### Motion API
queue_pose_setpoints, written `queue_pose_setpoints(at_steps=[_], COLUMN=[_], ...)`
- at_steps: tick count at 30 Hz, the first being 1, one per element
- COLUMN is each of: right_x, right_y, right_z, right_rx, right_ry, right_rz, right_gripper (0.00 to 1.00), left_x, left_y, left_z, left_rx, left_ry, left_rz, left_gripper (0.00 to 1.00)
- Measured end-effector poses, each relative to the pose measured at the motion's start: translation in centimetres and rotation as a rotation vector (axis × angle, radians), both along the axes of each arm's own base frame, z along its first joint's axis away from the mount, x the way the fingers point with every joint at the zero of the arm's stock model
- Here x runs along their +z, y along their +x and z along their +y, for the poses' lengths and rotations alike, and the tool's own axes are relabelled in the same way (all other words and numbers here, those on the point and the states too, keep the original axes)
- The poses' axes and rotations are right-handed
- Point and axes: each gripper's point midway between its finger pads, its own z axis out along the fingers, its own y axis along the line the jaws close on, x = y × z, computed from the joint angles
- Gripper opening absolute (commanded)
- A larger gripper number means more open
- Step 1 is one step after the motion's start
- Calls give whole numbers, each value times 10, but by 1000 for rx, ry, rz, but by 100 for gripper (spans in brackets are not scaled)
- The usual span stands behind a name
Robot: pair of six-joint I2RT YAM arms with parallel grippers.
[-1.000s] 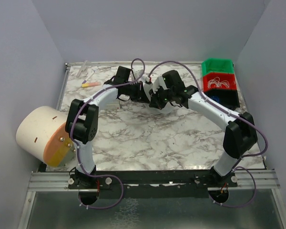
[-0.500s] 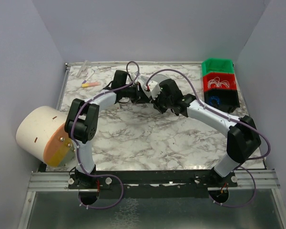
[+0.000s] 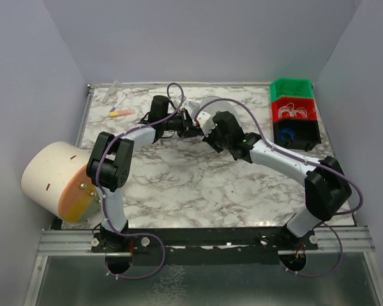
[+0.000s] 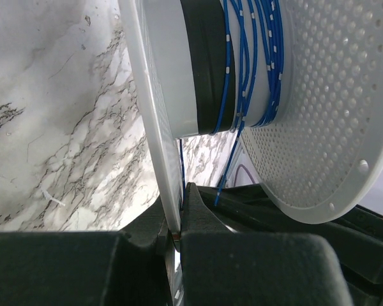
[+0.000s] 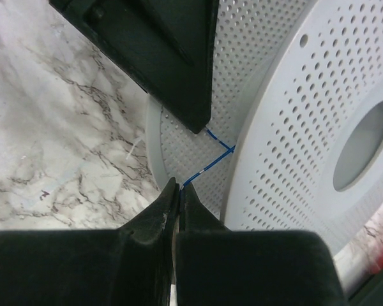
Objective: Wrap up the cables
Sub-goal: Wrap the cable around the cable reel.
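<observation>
A white perforated spool [image 4: 319, 95] with a black band round its core carries turns of thin blue cable [image 4: 249, 57]. My left gripper [image 4: 179, 191] is shut on the rim of the spool's left flange [image 4: 150, 127]. A short run of the cable [image 5: 207, 164] leads from between the flanges [image 5: 287, 127] into my right gripper [image 5: 179, 185], which is shut on it. In the top view both grippers, the left [image 3: 190, 124] and the right [image 3: 210, 137], meet at the spool [image 3: 205, 116] over the far middle of the marble table [image 3: 198, 185].
Stacked green [image 3: 291, 87], red [image 3: 293, 108] and dark [image 3: 296, 134] bins stand at the far right; the red one holds white wire. A big white cylinder [image 3: 54, 178] with an orange face lies off the table's left edge. Small items [image 3: 121, 113] lie far left.
Both grippers have shifted a little right. The right wrist has turned.
</observation>
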Motion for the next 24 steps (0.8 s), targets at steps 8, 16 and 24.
queue_pose_setpoints(at_steps=[8, 16, 24], right_x=[2, 1, -11], right_y=[1, 1, -15], right_z=[-14, -20, -56], right_rx=[-12, 15, 1], right_ry=[-54, -111, -242], right_rz=[-68, -88, -7], right_gripper=[0, 7, 27], left_x=[3, 5, 9], left_y=[0, 1, 3], left_z=[-1, -1, 10], left_rx=[3, 5, -14], left_ry=[-13, -20, -42], left_rz=[12, 13, -1], left_gripper=[0, 0, 0])
